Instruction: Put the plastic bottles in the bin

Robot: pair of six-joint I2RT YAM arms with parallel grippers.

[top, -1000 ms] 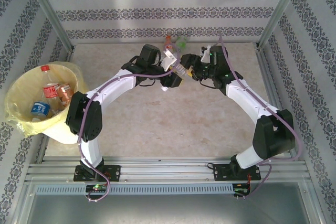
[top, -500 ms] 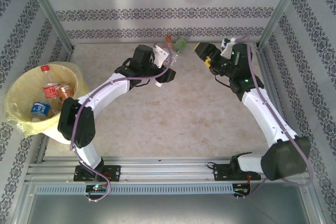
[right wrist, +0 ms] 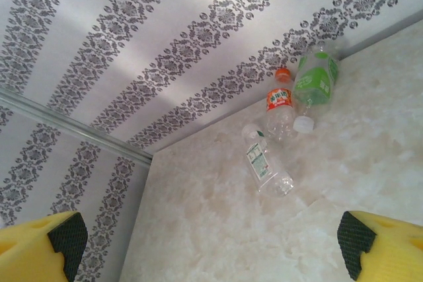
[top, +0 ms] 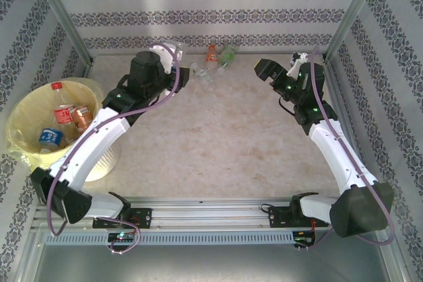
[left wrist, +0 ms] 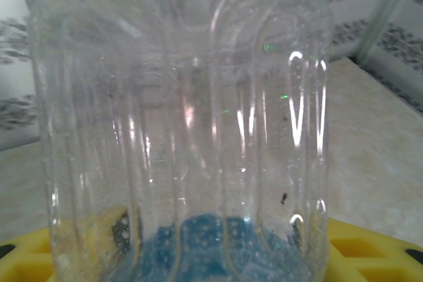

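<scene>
Three bottles (right wrist: 268, 170) lie on counter (right wrist: 218, 229). Left fingers (left wrist: 370, 249) clenched on clear bottle (left wrist: 178, 130): light, thin-walled, slippery, probably crushable; grip mid-body. Right fingers (right wrist: 383, 242) released.

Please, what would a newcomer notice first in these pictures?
A clear bottle looms in the left wrist view, held in the left gripper near the far wall. At the left stands the yellow-lined bin holding several bottles; three more bottles lie by the far wall.
</scene>
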